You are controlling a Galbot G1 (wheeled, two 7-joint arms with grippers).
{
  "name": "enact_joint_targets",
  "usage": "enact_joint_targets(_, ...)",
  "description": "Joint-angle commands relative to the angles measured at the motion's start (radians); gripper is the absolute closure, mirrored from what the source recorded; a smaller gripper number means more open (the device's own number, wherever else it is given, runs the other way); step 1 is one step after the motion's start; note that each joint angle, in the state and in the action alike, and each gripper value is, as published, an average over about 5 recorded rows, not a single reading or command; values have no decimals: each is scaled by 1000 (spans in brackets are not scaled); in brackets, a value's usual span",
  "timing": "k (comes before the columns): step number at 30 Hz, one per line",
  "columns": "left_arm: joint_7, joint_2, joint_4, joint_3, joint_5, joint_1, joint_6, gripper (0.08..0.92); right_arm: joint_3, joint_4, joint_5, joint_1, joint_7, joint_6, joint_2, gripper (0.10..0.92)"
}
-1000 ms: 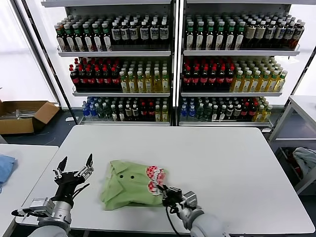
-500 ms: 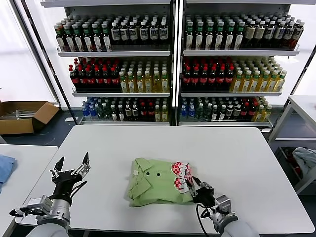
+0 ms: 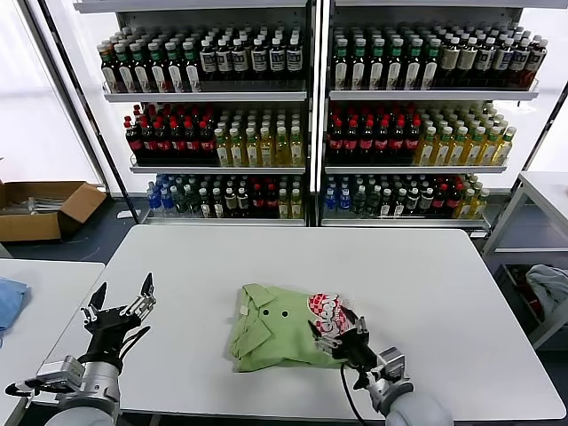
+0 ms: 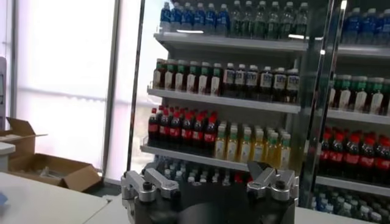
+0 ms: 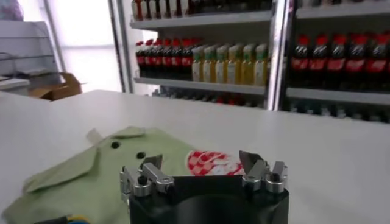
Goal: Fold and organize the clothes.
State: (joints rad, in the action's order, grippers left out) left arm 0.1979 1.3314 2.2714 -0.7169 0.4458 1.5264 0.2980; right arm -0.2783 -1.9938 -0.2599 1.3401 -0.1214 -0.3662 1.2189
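Where the white table (image 3: 426,275) runs toward the robot's near edge, the light green polo shirt (image 3: 275,342) lies folded into a compact bundle, a little right of the table's middle. Its collar (image 3: 253,306) points toward the robot's left, two small dark buttons (image 3: 273,313) show on the placket, and the red-and-white checkered logo (image 3: 327,312) sits on the side nearest the right arm. From the right wrist, the shirt (image 5: 109,170) spreads flat on the tabletop with the logo (image 5: 213,163) just ahead of the fingers.

The right gripper (image 3: 344,337) sits at the shirt's right edge, over the logo, its fingers spread apart and holding nothing; the right wrist view shows the two fingertips (image 5: 151,164) parted with the cloth lying free beyond them. Whether they touch the fabric cannot be told.

The left gripper (image 3: 118,309) hovers well apart from the shirt, near the table's left edge, its fingers splayed wide and empty.

Behind the table stand shelves (image 3: 311,133) packed with rows of bottles. A cardboard box (image 3: 44,209) sits on the floor at far left, and a blue cloth (image 3: 9,300) lies on a neighbouring table.
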Motion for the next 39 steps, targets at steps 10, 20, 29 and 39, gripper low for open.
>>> enact_joint_targets(10,2,26,25,8,12,20,-5,177,33,-69,-6,4,46,-5,16,203)
enact_joint_targets(20,-160,3,27,-60,14,57,-5,177,-101,-172,7,28,41,151,22,203)
enact_joint_targets(29,-396,-65,-10,-117,16,68,65,177,-409,-209,-116,228,-74,262,-10,203)
enact_joint_targets(39,-532,-61,-56,-166,32,41,59,177,-516,-182,-77,315,-133,275,63,203)
